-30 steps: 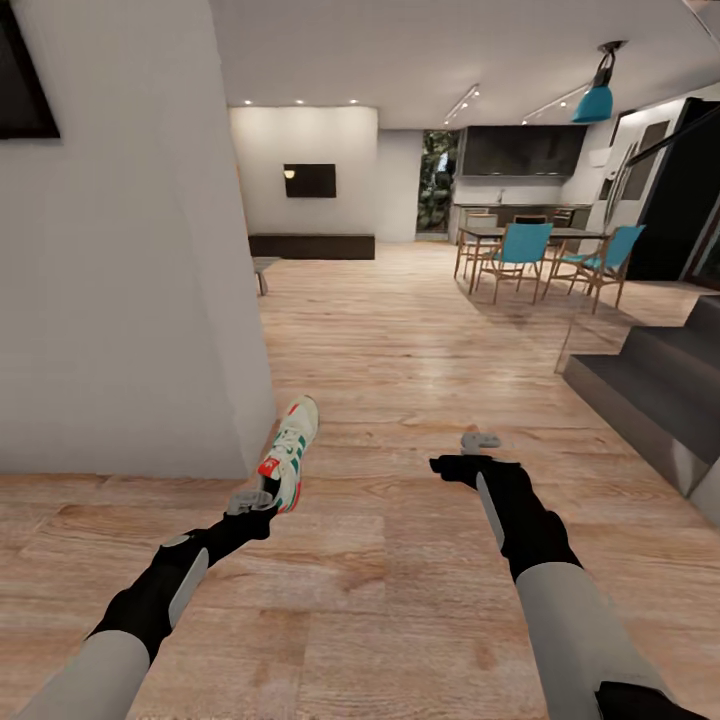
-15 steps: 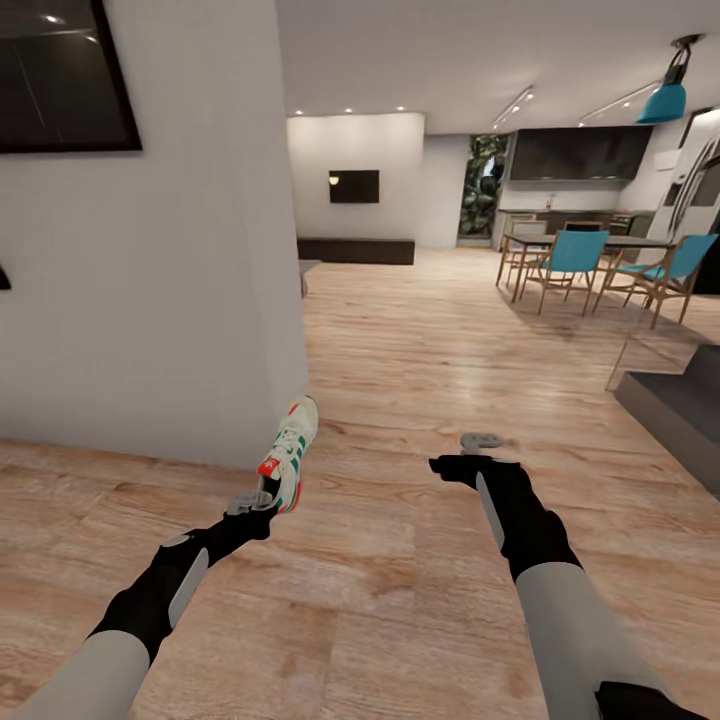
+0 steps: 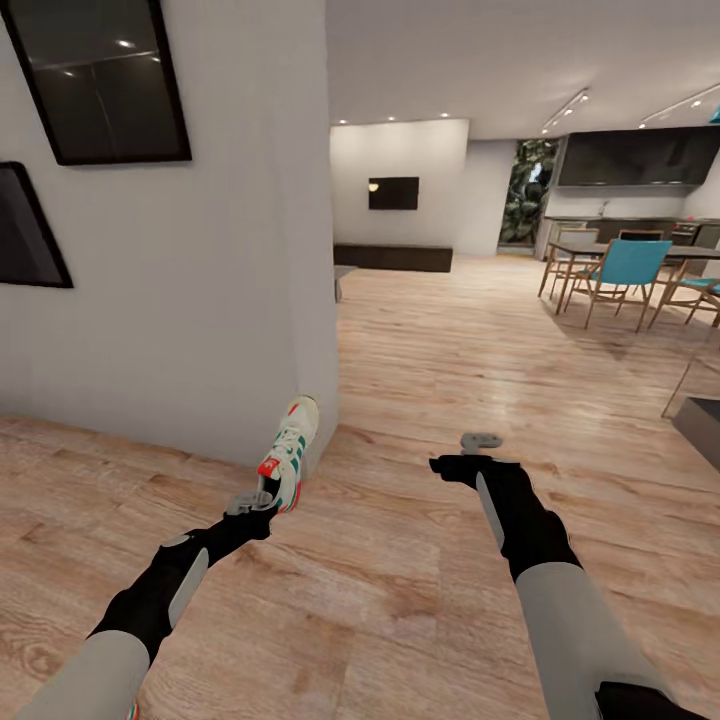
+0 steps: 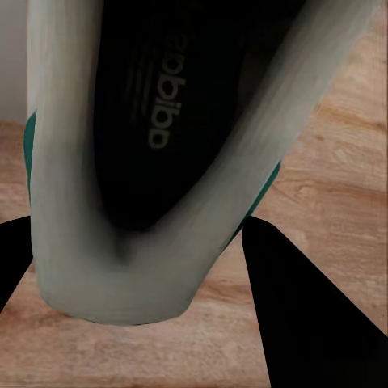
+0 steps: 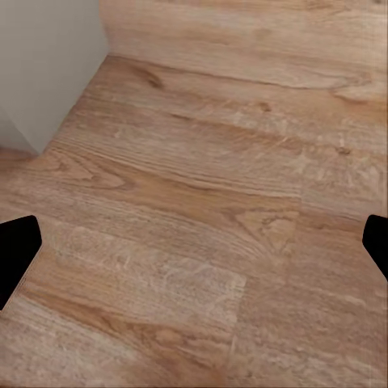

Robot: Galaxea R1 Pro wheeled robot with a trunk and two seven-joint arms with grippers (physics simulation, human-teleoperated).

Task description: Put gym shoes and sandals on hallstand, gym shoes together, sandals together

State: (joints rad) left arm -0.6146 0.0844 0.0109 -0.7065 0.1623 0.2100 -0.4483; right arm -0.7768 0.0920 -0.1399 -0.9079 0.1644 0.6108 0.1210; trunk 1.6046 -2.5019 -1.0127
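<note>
From the head camera I see the left gripper (image 3: 262, 497) clamped on the heel of a gym shoe (image 3: 290, 452), which is lifted clear of the floor (image 3: 420, 400), toe pointing away from me toward the wall corner (image 3: 325, 300). I judge it light, with a soft upper and a stiffer heel collar, so the heel is the right hold. The right gripper (image 3: 470, 452) carries nothing.

The left wrist camera looks straight into the gym shoe's (image 4: 145, 162) dark opening, with the padded heel between the dark fingers (image 4: 299, 307).

In the right wrist camera the fingertips (image 5: 16, 250) stand wide apart over bare floor (image 5: 210, 210).
</note>
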